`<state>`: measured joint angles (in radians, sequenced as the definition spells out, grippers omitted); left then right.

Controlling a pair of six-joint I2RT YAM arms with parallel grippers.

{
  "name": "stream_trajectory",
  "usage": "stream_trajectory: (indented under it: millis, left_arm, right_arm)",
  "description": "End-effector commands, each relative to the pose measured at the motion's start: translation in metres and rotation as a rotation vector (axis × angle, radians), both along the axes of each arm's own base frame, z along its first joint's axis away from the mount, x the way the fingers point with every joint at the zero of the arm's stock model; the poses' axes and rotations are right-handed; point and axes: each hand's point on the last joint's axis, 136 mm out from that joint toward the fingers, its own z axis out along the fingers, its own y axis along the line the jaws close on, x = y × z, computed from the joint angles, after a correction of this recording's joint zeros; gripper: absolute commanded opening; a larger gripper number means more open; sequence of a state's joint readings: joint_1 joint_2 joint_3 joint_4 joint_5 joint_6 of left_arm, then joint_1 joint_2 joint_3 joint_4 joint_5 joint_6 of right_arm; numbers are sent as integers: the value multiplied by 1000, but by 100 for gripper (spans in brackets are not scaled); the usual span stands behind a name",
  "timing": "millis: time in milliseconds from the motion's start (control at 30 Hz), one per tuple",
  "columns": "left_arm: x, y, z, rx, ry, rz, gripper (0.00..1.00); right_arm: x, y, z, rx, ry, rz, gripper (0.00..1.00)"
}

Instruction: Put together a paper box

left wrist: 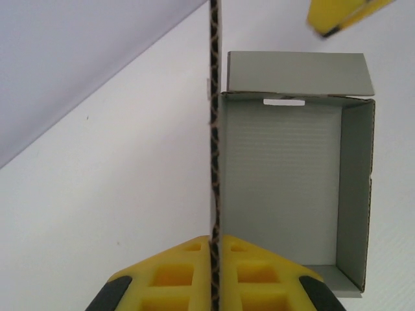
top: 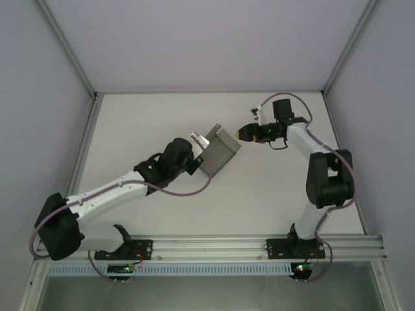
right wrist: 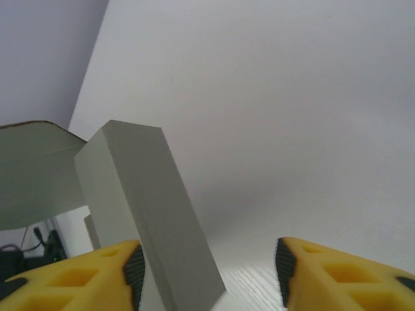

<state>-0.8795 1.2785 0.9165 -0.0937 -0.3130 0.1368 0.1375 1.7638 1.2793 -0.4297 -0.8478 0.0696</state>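
Nearest the left wrist camera, the yellow pads of the left jaws are clenched on the raw corrugated edge of one side wall of the paper box. That edge runs straight up the frame between them. To the right of the wall the box opens toward the lens, showing a grey floor, a low wall on the far side and a slot in the end wall. A flap is folded out beyond the slot. Past the flap, one yellow pad of the right jaws hangs over the white bench.

From the right wrist, the right jaws stand released, pads apart. A corner of the box lies just inside the pad at the frame's left, and whether they touch cannot be told.

From above, the box is tilted over the middle of the bench, between the ends of the two arms.
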Motion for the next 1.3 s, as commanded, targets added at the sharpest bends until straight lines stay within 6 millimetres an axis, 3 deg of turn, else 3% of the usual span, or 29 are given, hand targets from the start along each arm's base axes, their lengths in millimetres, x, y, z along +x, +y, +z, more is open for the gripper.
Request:
stream_trajectory:
  millis: [0, 133, 367, 567, 700, 767, 1033, 1267]
  left_arm:
    - [2, -7, 12, -34, -40, -13, 0]
    - [5, -5, 7, -29, -28, 10, 0]
    - [7, -7, 5, -38, -18, 25, 0]
    - [8, -10, 0, -35, 9, 29, 0]
    - [6, -17, -5, -45, 44, 7, 0]
    - [7, -19, -8, -38, 58, 8, 0]
    - [12, -26, -7, -41, 105, 27, 0]
    - [27, -15, 2, -76, 176, 93, 0]
  right_arm:
    - [-4, 22, 9, 77, 28, 74, 48]
    - [-12, 33, 9, 96, 39, 123, 36]
    - [-26, 49, -6, 61, 68, 185, 31]
    - [-24, 55, -38, -134, 64, 167, 31]
    - [-11, 49, -67, -435, -58, 83, 37]
    - [-14, 53, -78, -490, -75, 90, 37]
    - [6, 45, -98, -717, -206, -5, 23]
    - [-11, 31, -137, -977, -193, 16, 17]
